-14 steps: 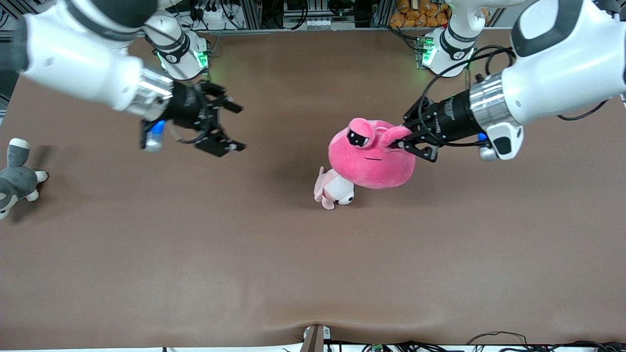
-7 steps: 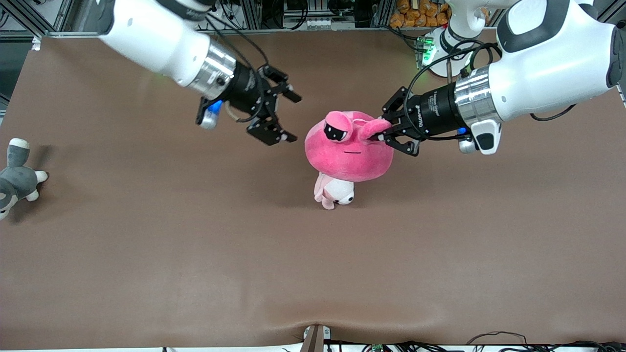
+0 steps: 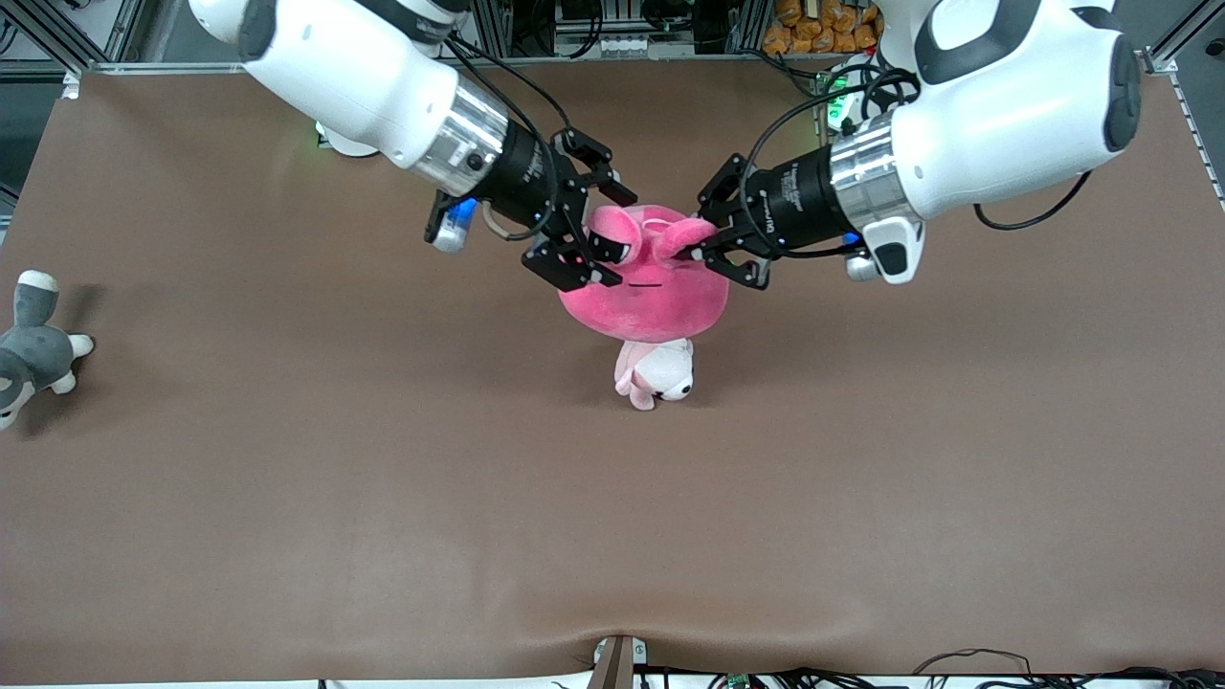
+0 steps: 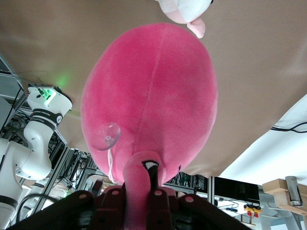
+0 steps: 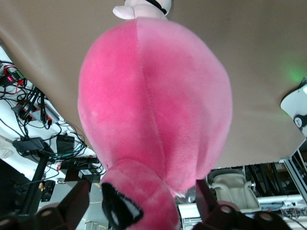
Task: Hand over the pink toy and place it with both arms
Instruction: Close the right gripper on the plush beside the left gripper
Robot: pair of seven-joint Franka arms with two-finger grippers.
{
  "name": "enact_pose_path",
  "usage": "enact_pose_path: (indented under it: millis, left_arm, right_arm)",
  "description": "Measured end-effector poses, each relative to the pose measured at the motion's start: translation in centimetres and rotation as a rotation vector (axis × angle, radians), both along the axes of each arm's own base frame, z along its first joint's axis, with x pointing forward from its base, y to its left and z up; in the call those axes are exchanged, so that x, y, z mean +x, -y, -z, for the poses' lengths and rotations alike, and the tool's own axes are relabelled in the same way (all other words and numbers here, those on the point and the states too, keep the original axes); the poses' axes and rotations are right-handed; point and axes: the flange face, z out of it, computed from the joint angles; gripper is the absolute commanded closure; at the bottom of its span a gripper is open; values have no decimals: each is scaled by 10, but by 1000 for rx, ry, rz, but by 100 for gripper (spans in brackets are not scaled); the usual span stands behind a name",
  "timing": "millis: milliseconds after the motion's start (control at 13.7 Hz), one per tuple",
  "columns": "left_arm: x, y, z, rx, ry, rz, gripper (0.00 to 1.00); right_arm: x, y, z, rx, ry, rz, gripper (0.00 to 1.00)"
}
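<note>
Swung in from its end of the bench, the right hand now straddles one eye bulge of the pink toy, fingers spread. Clamped on the other bulge, the left hand hangs it above a small puppy plush.

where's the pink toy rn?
Front view: pink toy hangs mid-table over the small puppy plush, pinched by the left gripper, open right gripper around its eye.
</note>
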Motion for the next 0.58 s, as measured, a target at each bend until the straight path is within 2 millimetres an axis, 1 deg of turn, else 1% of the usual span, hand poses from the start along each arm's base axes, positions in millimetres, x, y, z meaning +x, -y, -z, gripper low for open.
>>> enact_pose_path:
  millis: [73,218,364,582]
  left_arm:
    - [0,2,2,0,-2,0,100]
    - [3,2,6,0,-6,-3,100]
    - [3,3,9,1,-11,-1,100]
    - [3,5,12,1,-15,1,100]
  right_arm:
    - [0,-3,3,-25,17,-8,100]
    - [-4,-9,4,-80,61,-30,100]
    - [-8,-12,4,-95,73,-39,100]
    - [-2,-5,4,-101,73,-26,100]
